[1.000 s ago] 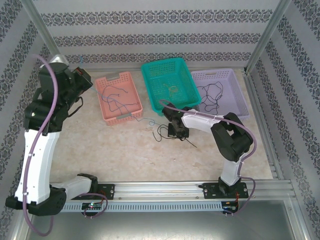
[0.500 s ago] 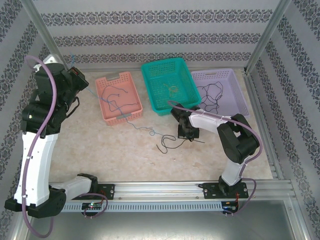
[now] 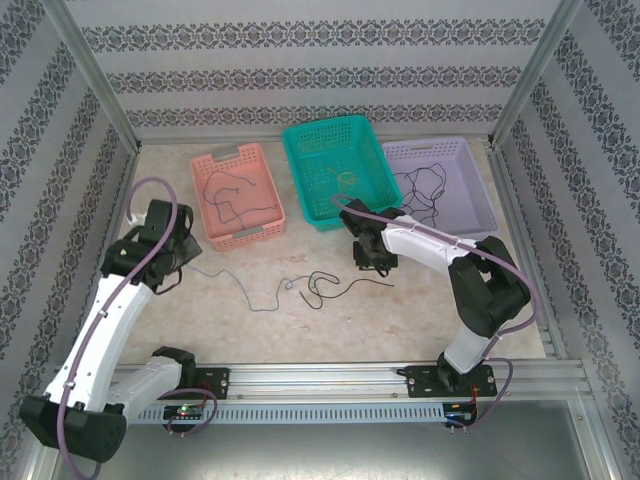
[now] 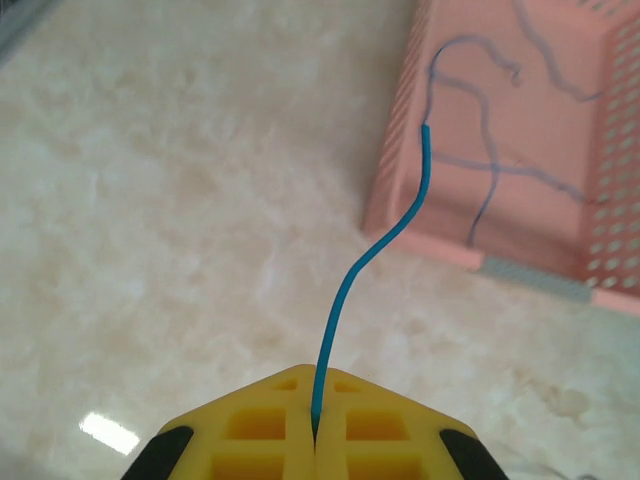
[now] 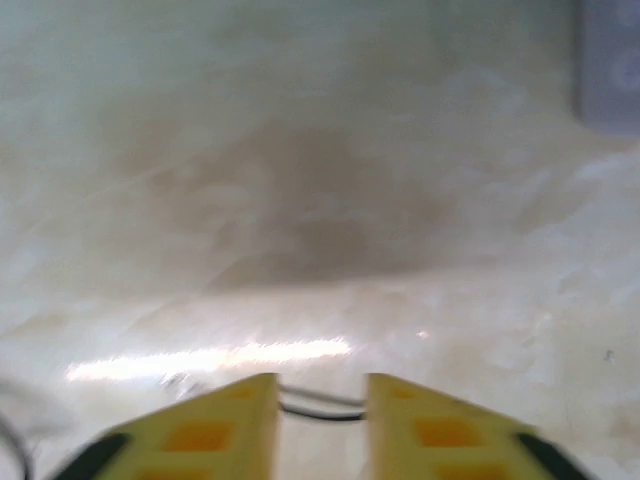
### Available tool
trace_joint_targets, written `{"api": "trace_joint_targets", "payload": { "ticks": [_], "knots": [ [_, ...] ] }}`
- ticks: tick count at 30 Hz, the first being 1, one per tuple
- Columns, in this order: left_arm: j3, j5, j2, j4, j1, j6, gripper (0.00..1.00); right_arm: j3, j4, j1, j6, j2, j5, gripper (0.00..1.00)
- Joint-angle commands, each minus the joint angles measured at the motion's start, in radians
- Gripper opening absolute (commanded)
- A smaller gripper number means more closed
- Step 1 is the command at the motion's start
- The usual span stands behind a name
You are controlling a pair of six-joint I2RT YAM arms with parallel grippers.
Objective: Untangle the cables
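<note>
Marbled tabletop (image 3: 250,330) noted: my left gripper (image 4: 314,425) is clamped on the blue cable (image 4: 372,250), my right gripper (image 5: 320,392) stands parted astride the black cable (image 5: 320,412), so separation looks nearly complete and drawing the blue strand clear seems next.

Top camera overlooks the table (image 3: 300,330); both wrist cameras sit close, left sharing the pink basket (image 3: 245,234).

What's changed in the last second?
The left gripper swung down from high at the back-left to well above the table, still clamped on the blue cable, drawing it out leftward. The right gripper opened, releasing the black cable. The pink basket, teal basket and purple basket stayed put.
</note>
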Motion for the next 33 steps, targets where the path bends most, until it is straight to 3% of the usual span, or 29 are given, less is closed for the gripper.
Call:
{"api": "trace_joint_targets", "payload": {
  "ticks": [1, 5, 7, 13, 18, 24, 33],
  "knots": [
    [-0.077, 0.047, -0.068, 0.024, 0.012, -0.097, 0.0, 0.057, -0.042, 0.066, 0.069, -0.025, -0.111, 0.44],
    [-0.14, 0.07, -0.082, 0.054, 0.011, -0.122, 0.0, 0.015, 0.083, 0.106, 0.306, -0.051, -0.289, 0.52],
    [-0.15, 0.075, -0.079, 0.063, 0.012, -0.118, 0.0, 0.051, 0.116, 0.134, 0.346, -0.049, -0.297, 0.48],
    [-0.152, 0.072, -0.068, 0.084, 0.012, -0.105, 0.0, 0.287, -0.066, 0.222, 0.145, 0.11, -0.142, 0.36],
    [-0.137, 0.08, -0.056, 0.098, 0.011, -0.094, 0.0, 0.275, -0.091, 0.216, 0.098, 0.199, -0.144, 0.45],
    [-0.12, 0.092, -0.043, 0.109, 0.012, -0.083, 0.0, 0.232, -0.096, 0.238, 0.15, 0.172, -0.114, 0.53],
    [-0.112, 0.103, -0.021, 0.122, 0.012, -0.08, 0.0, 0.202, -0.084, 0.274, -0.097, 0.213, 0.043, 0.47]
  ]
}}
